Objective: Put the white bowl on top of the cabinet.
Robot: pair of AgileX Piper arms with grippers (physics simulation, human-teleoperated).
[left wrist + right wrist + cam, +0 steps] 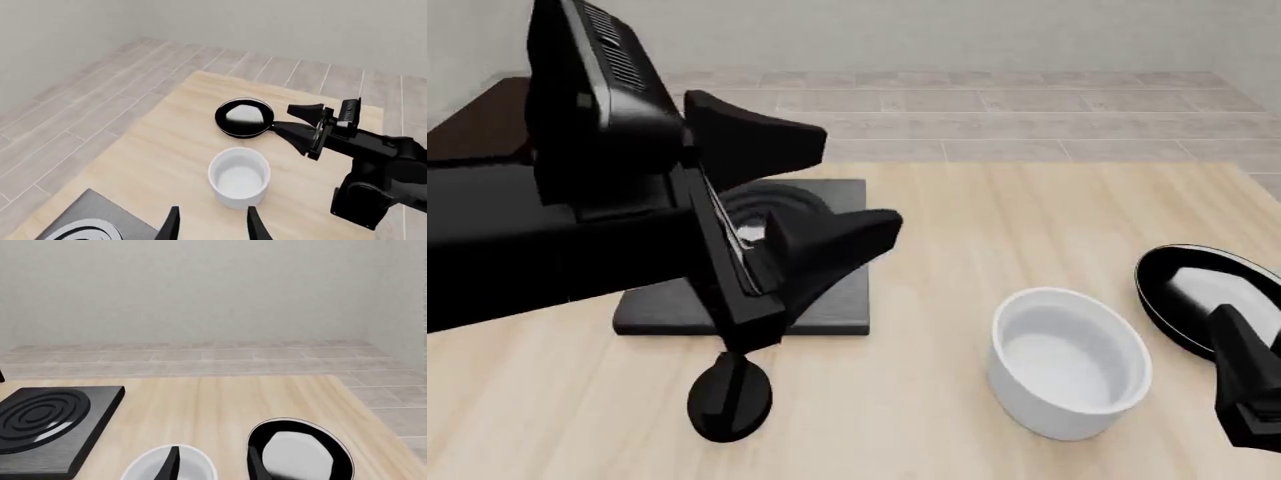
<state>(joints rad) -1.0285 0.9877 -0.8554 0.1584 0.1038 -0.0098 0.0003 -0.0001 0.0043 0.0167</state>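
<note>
Left claw (841, 185), jaws spread wide, holding nothing, raised above the stove (827, 300).
White bowl (1070, 360) upright on table (961, 220), right of stove; plate (1201, 295) just beyond; right claw (293, 120) parted, empty, near plate; cabinet (474, 125) behind stove, top bare.

light: bright, even, diffuse | shadows: soft and faint beneath the white bowl (1070, 362) on the table (988, 230) | glare: mild sheen on the plate (299, 452) | focus: sharp throughout, no edge distortion
</note>
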